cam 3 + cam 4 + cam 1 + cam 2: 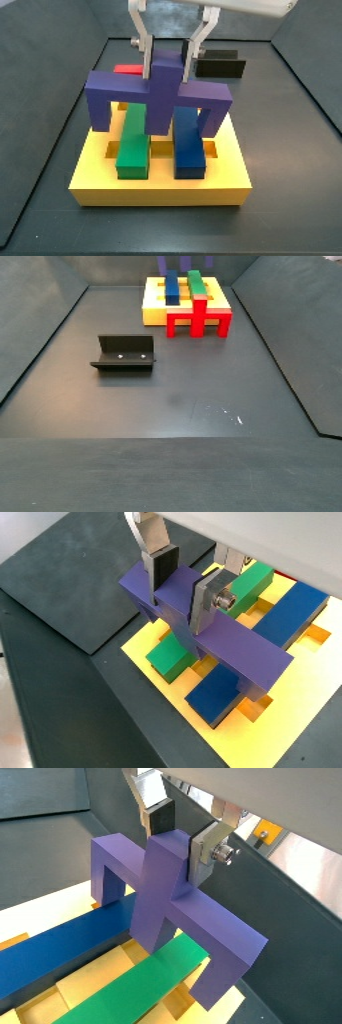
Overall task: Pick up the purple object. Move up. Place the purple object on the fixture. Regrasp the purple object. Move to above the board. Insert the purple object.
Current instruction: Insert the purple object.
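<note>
Above the board (160,180), gripper (171,58) clamps purple object (160,95).

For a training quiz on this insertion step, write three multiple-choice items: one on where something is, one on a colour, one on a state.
1. Where is the purple block?
A. Over the yellow board
B. On the black fixture
C. Flat on the floor

2. Which colours are the two long blocks already lying in the board's slots?
A. Red and orange
B. Green and blue
C. White and black

3. What is the gripper doing?
A. Hanging open with nothing in it
B. Closed on the red block
C. Closed on the purple block's centre post

Answers: 1 A, a side view shows its legs hanging above the board. 2 B, both wrist views show green and blue bars under it. 3 C, the fingers clamp the post from both sides.
</note>
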